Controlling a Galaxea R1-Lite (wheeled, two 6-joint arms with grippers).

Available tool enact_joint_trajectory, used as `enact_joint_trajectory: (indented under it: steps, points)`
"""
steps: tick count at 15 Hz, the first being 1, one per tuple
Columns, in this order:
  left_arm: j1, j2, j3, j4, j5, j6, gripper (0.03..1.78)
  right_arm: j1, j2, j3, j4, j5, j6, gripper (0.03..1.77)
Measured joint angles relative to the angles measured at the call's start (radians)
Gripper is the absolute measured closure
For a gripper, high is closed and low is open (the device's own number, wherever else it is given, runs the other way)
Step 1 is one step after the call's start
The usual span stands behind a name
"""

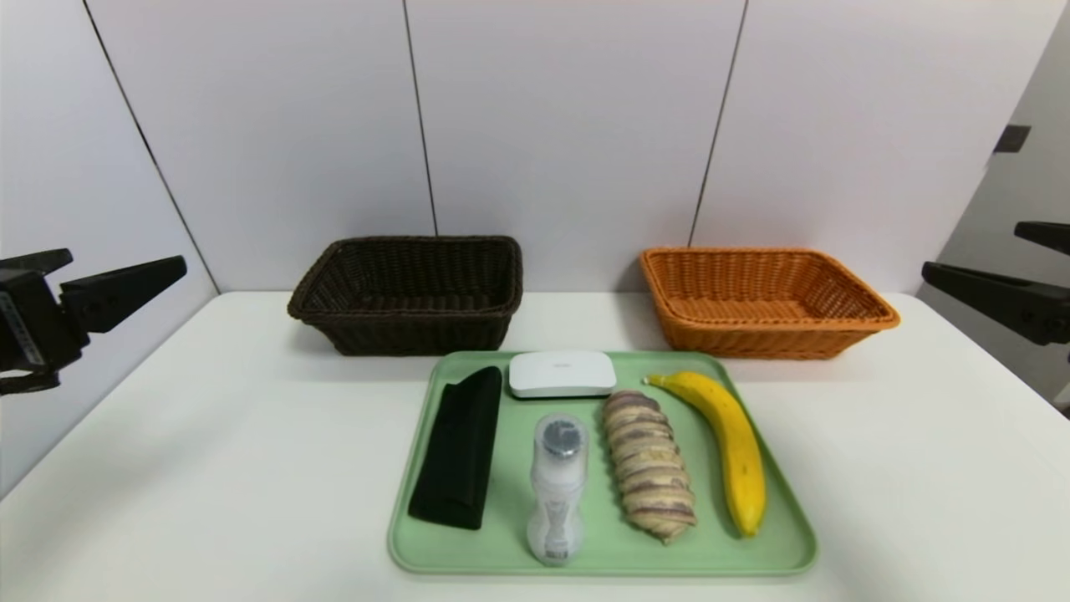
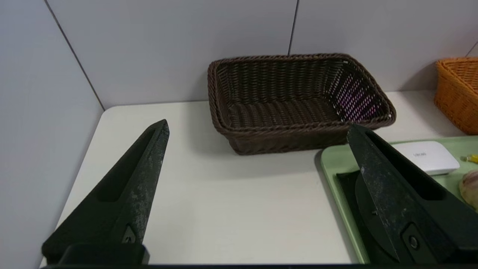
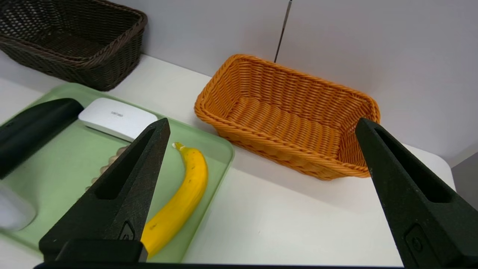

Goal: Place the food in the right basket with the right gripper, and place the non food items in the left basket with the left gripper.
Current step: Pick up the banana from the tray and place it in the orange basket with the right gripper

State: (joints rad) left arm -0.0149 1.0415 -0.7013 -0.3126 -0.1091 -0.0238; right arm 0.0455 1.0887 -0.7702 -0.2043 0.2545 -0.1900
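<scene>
Green plastic tray at the near middle of the white surface carries all 5 items; 2 woven wicker baskets sit beyond it, dark brown far left, orange far right. The smooth, curved yellow banana, at the tray's right edge, should be firm but bruise easily; a light mid-length hold suits it. The braided tan-and-purple loaf looks soft and ridged; squeeze gently. The thick black round-sided object looks rigid; grip across its width. The glossy white rounded device is likely stiff, slippery; the clear-white bottle narrows at its waist. Left gripper and right gripper hang at the sides, jaws wide, holding nothing.
</scene>
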Motion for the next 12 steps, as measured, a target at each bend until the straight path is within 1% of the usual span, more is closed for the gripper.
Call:
enact_joint_trajectory:
  steps: [1,2,4,8,10,11,12]
  points:
    - [-0.005,0.024,0.012,-0.06,0.0,-0.001,0.12,0.001,0.013,0.008,-0.027,-0.005,-0.001,0.09]
    - [-0.007,0.044,0.02,-0.09,0.001,-0.003,0.12,0.001,0.027,0.012,-0.04,-0.016,-0.001,0.09]
    - [-0.009,0.077,0.027,-0.1,0.006,-0.006,0.12,0.002,0.061,0.014,-0.041,-0.038,0.004,0.09]
    - [-0.021,0.1,0.037,-0.101,0.011,-0.008,0.12,0.032,0.117,-0.005,-0.034,-0.051,0.028,0.09]
    - [-0.037,0.099,0.038,-0.1,0.011,-0.009,0.12,0.075,0.17,-0.044,-0.024,-0.089,0.037,0.09]
    - [-0.041,0.099,0.036,-0.1,0.01,-0.009,0.12,0.11,0.201,-0.073,-0.009,-0.119,0.04,0.09]
    - [-0.05,0.099,0.03,-0.101,0.011,-0.008,0.12,0.151,0.232,-0.11,0.033,-0.149,0.047,0.09]
